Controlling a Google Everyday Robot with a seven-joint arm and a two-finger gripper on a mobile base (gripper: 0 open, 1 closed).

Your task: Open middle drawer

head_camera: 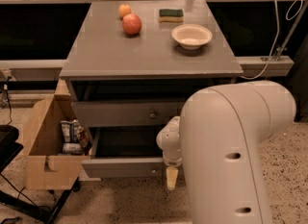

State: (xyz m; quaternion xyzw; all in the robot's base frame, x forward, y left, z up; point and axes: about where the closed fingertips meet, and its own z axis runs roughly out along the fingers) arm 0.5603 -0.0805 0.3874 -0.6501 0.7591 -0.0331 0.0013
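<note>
Camera view shows the cardboard box (pixel 41 170) at the left holding crumpled snack packets (pixel 72 134) and standing just beside the corner of the middle drawer (pixel 125 168), so a skewed or longer pull could, I judge, nudge the box. That drawer, second front down under the counter (pixel 144 57), stands pulled out, its dark inside showing no contents. The gripper (pixel 172 177) hangs at its front edge, open or closed I cannot tell, and might slip off; the bowl (pixel 179 37) looks empty.

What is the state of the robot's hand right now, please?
The hand: it cannot be told whether open or closed; it hangs just in front of the pulled-out wide grey middle drawer.
</note>
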